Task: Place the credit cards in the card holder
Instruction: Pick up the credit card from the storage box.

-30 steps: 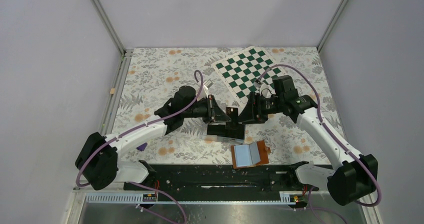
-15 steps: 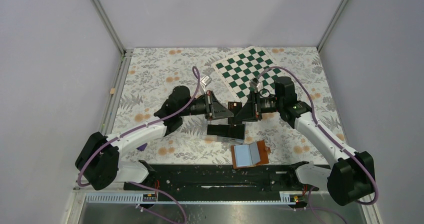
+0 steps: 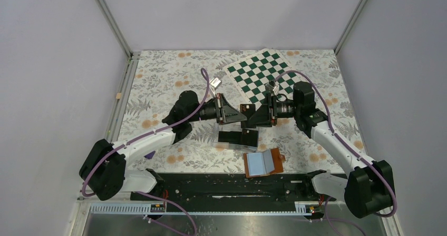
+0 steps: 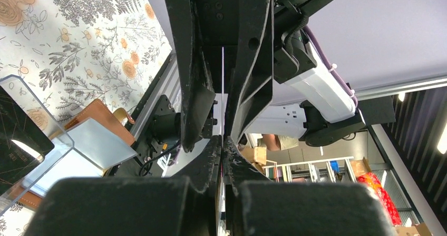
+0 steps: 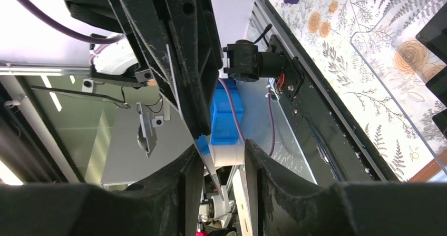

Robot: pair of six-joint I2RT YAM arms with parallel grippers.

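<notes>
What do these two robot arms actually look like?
The left arm and right arm match: white links between bulky black joints, with rounded black housings at the base. A purple cable loops along each; each wrist carries a small silvery camera. The left end effector and right end effector are black, with two flat, wedge-shaped, scuffed fingers.

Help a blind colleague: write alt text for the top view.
The white left arm and right arm meet, jaws facing, at a thin dark card near a clear plastic box of black cards. A tan leather card holder lies open nearby.
</notes>
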